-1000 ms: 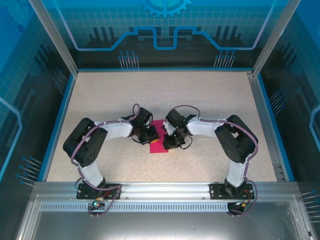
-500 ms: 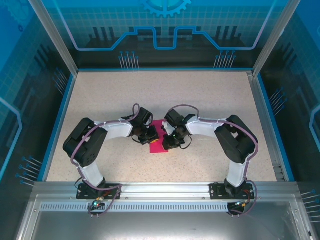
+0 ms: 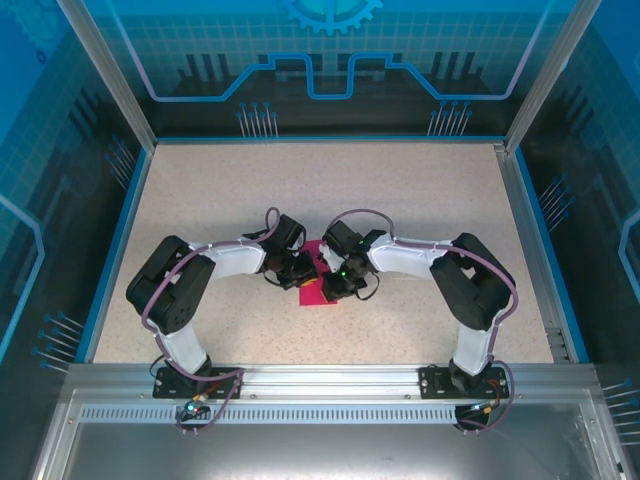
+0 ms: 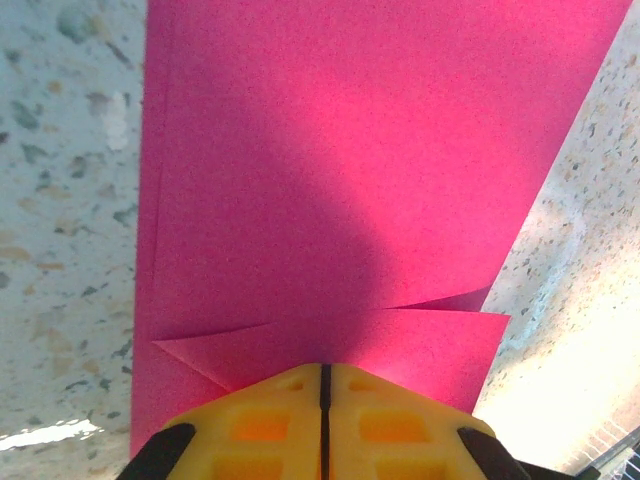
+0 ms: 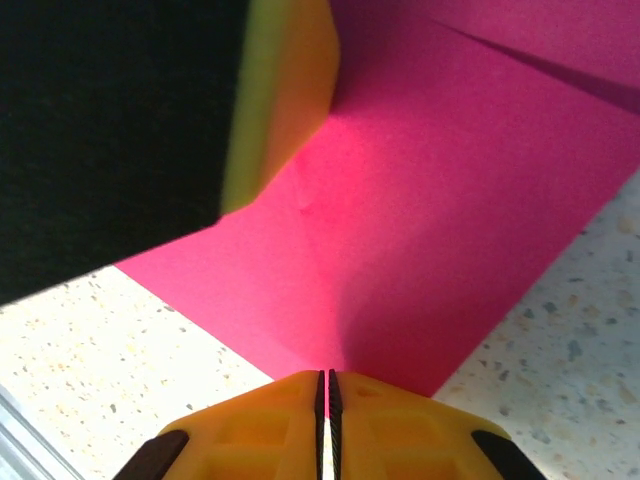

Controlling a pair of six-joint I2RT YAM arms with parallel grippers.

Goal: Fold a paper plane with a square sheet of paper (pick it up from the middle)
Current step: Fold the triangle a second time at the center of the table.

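From above, both arms bent inward over the middle of the speckled table [image 3: 400, 200], nearer its front edge than its back. The partly folded pink paper [image 3: 315, 293] lay flat between them. The left gripper [image 3: 298, 275] covered its left side and the right gripper [image 3: 335, 285] its right, so little pink showed.

In the left wrist view, the yellow fingers [image 4: 270, 420] were clenched together at the paper's near edge, over an overlapping folded flap [image 4: 400, 345]. I could not tell whether a layer was caught between them.

In the right wrist view, the yellow fingers [image 5: 260, 420] were slightly apart over a corner of the paper, with a crease running up from their seam. The left gripper's yellow finger [image 5: 290, 90] and dark body blocked the upper left.
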